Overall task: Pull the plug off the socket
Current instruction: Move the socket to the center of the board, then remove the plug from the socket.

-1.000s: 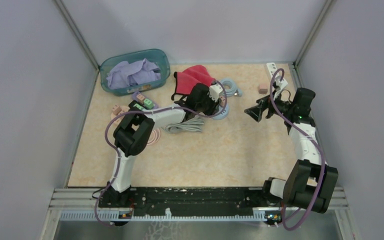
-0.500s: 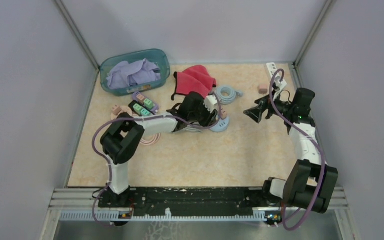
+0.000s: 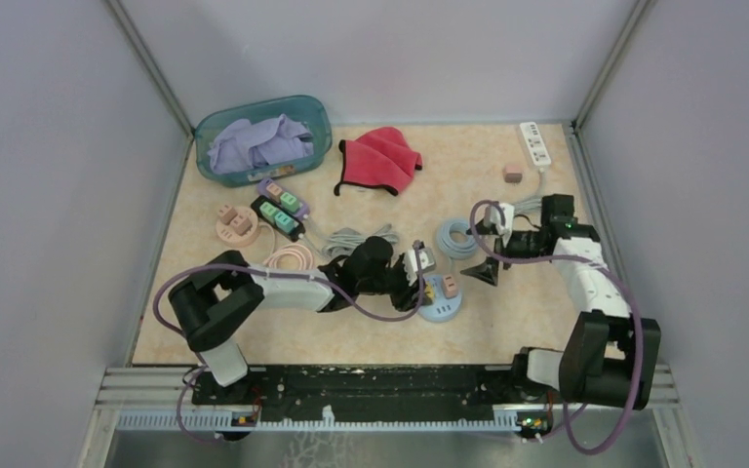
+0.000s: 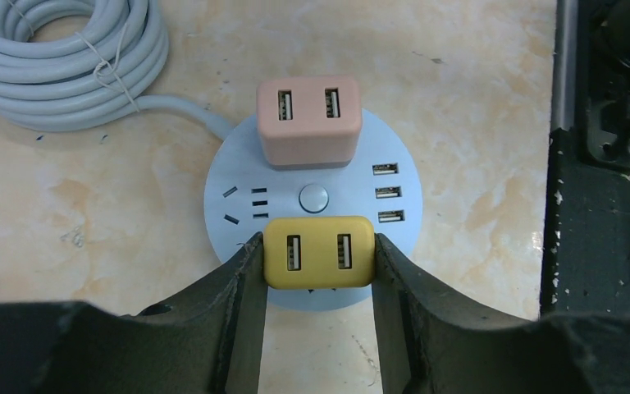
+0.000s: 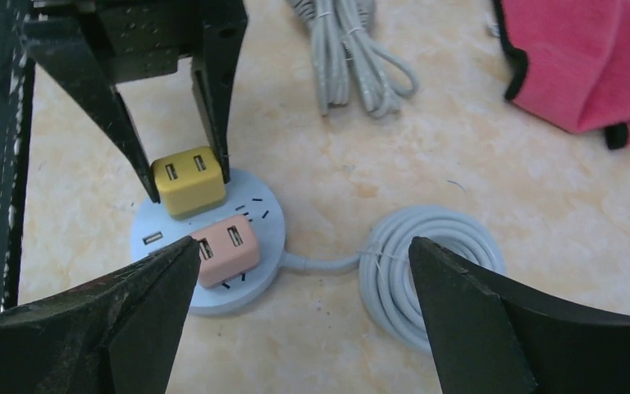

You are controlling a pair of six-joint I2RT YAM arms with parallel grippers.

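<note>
Your left pincer has dragged the round socket toward the near edge of the table, its jaws clamped on the yellow plug, which is still seated. Your right pincer is still approaching, fully open and empty. I'd brace the socket, then pull.

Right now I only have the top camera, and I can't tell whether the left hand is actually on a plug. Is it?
Observer: Yes. The left wrist view shows the left hand with both fingers pressed against the sides of the yellow plug.
Operator: Is it out yet?
Observer: It looks seated on the round socket, opposite a pink plug.
Operator: And the right hand?
Observer: The right wrist view shows the right hand wide open beside the socket, holding nothing.
</note>
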